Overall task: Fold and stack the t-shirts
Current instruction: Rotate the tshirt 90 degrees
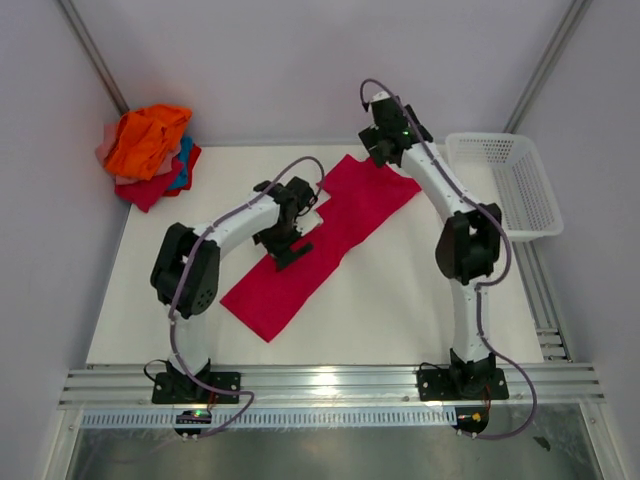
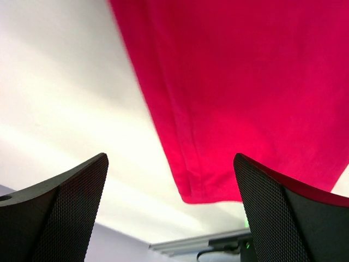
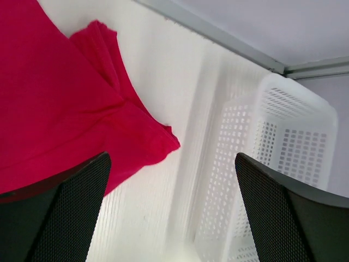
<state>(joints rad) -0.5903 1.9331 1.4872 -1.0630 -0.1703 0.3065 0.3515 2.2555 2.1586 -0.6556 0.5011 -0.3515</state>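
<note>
My left claw [image 1: 285, 250]: released, jaws wide, grasping nothing; it hangs over the middle of the shirt.
My right claw [image 1: 380, 152]: released too, empty, above the shirt's far end at 1 o'clock.
Shirt [image 1: 270, 295]: crimson, lying flat as a long strip from 7 o'clock to 1 o'clock across the table [image 1: 400, 300].
Pile [image 1: 150, 150]: orange, red, blue and pink shirts heaped in the 10 o'clock corner.
Basket [image 1: 548, 195]: white mesh, at 2 o'clock, apart from the shirt.
Risk, pinch: if I close on one layer only, the strip could peel open and lose its fold.
Risk, timing: if one claw lifts before the other, the cloth may drag, twist or bunch.
Risk, sleeve: the loose sleeve at 1 o'clock could flop out when lifted.
</note>
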